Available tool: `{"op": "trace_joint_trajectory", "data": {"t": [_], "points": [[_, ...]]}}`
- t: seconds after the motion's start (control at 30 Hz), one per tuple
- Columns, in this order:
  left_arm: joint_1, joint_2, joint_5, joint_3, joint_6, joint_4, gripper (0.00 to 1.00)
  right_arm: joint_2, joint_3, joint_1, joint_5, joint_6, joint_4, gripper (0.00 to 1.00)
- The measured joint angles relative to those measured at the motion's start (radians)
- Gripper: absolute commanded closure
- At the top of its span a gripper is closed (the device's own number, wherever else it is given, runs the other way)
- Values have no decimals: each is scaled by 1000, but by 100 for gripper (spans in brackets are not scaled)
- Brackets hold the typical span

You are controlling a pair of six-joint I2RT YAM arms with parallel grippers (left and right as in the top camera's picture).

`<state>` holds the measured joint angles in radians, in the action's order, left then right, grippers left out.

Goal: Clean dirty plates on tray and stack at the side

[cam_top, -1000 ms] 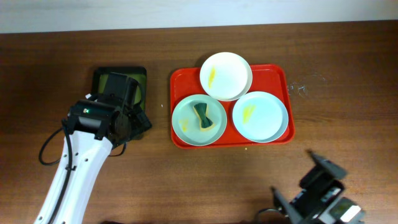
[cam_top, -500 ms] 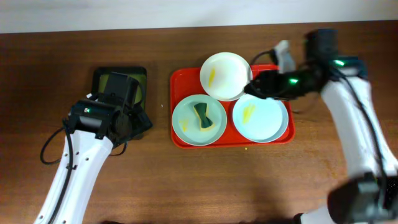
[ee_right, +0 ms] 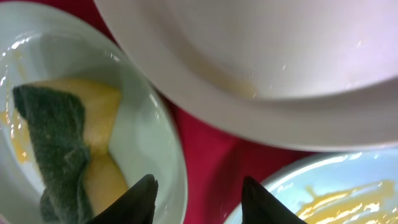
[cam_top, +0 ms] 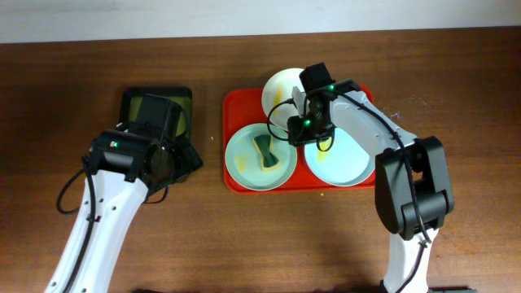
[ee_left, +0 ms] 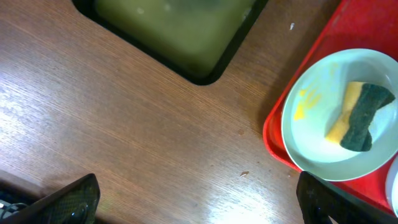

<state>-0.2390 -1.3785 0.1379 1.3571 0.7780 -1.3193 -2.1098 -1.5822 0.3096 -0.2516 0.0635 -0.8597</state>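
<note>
Left fingers point(ee_left: 68, 200): held wide apart over the tabletop point(ee_left: 124, 137), nothing gripped.
Tray point(cam_top: 234, 106), red: three plates carried.
Left plate point(cam_top: 244, 163): pale blue, yellow-smeared, sponge point(cam_top: 264, 153) laid inside.
Rear plate point(cam_top: 285, 85): cream-white, yellow-streaked.
Right fingers point(ee_right: 142, 194): parted, empty, poised low between the plates.
Right plate point(cam_top: 350, 159): pale blue, smeared.
Plates are judged rigid, light and slick; best taken at the rim.

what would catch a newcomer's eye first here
The red tray at mid-table, packed with a cream-white plate and two pale blue ones, all smeared yellow. A yellow-and-green sponge lies in the left blue plate, beside the right blue plate, and the right hand hangs open low where the three meet.
</note>
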Motion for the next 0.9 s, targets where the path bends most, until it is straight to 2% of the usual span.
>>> {"op": "trace_joint_trajectory", "data": {"t": [0.13, 0.23, 0.3, 0.37, 0.4, 0.43, 0.47, 0.5, 0.57, 0.63, 0.73, 0.83, 0.9], "points": [[0, 0, -8, 0, 0, 11, 0, -1, 0, 0, -17, -36, 24, 54], [0, 0, -8, 0, -1, 19, 5, -1, 0, 0, -19, -46, 23, 55], [0, 0, -9, 0, 0, 21, 5, -1, 0, 0, -19, -61, 24, 67], [0, 0, -11, 0, 0, 23, 6, -3, 2, 0, -19, -71, 27, 70], [0, 0, -11, 0, 0, 23, 16, -8, 9, 0, -19, -71, 31, 75], [0, 0, -11, 0, 0, 29, 30, -18, 15, 0, -19, -74, 31, 85], [0, 0, -15, 0, -4, 42, 37, -28, 18, 0, -19, -73, 31, 89], [0, 0, -20, -2, 2, 63, 37, -35, 20, 0, -26, -77, 31, 89], [0, 0, -50, -31, -4, 145, 34, -37, 21, 1, -29, -76, 31, 85], [0, 0, -93, -82, -11, 220, 31, -37, 21, 1, -29, -76, 27, 86], [-7, -6, -161, -148, -68, 356, 36, -38, 22, 1, -29, -76, 17, 87], [-65, -39, -212, -181, -100, 505, 47, -38, 22, 1, -30, -75, 14, 96], [-107, -96, -229, -184, -105, 606, 48, -38, 23, 1, -34, -74, 13, 96]]}}
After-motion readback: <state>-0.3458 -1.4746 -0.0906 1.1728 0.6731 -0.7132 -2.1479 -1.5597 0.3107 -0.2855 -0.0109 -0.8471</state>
